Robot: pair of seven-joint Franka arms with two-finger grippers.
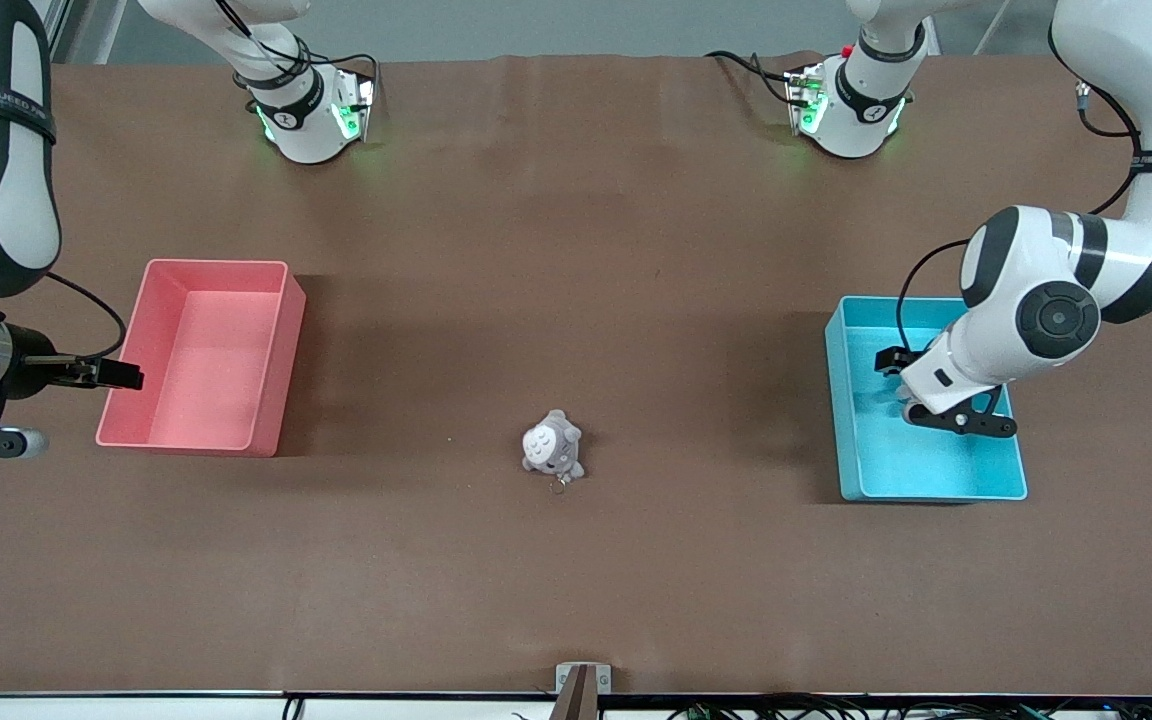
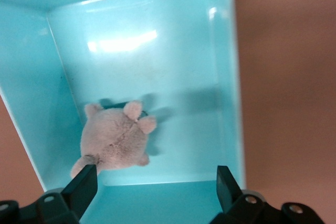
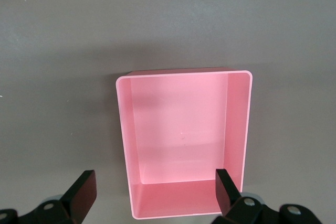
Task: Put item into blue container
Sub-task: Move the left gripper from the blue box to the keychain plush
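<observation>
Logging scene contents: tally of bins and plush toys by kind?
Bins: 2, blue container and pink bin.
Plush toys: 2, a grey one on the table, a grey-brown one in the blue container.
Total: 4.

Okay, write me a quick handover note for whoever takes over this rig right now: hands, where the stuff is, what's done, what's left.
Left hand: open, holding nothing, over the blue container.
Right hand: open, holding nothing, over the edge of the pink bin at the right arm's end of the table; that bin holds nothing.
Done: one grey plush toy lies on the blue container's floor, seen in the left wrist view.
Left: a second grey plush toy lies on the table between the two bins and likely still needs to go into the blue container.
</observation>
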